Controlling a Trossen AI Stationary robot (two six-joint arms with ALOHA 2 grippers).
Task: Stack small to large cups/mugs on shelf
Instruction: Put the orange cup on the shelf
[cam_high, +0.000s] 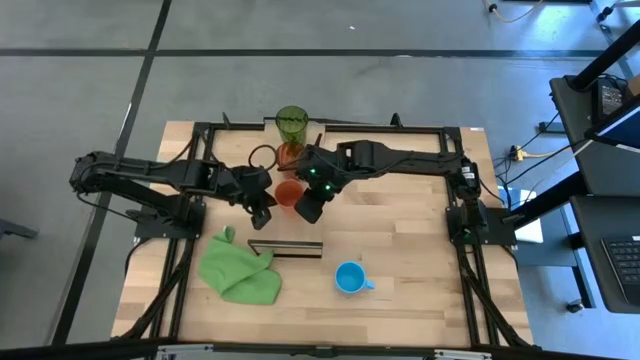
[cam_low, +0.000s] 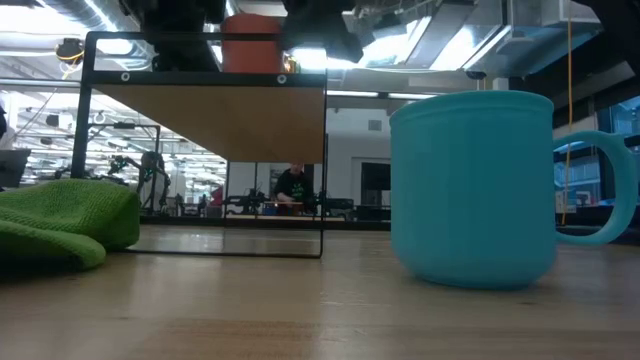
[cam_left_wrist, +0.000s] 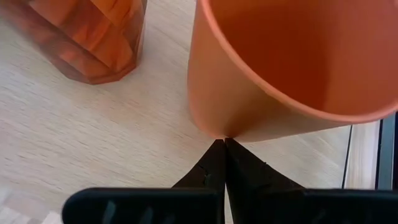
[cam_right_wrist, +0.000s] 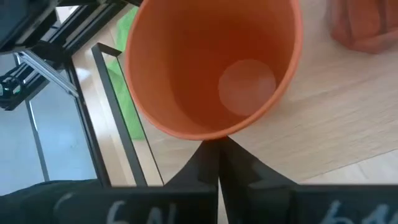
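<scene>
Seen from above, left to right: green cloth (cam_high: 238, 268) near the table's front-left edge. Left gripper (cam_high: 262, 210), fingers pressed together, tips at the small red cup (cam_high: 288, 193) on the shelf (cam_low: 220, 120). Right gripper (cam_high: 308, 207), also pressed together, just beside its rim. Red-orange tumbler (cam_high: 290, 154) and green tumbler (cam_high: 291, 123) behind. Blue mug (cam_high: 350, 278) alone on open tabletop.

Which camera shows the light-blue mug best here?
The low view: the light-blue mug fills the foreground, handle in profile. The high view shows it small from above, standing on the tabletop, not the shelf. Neither wrist view shows it.
</scene>
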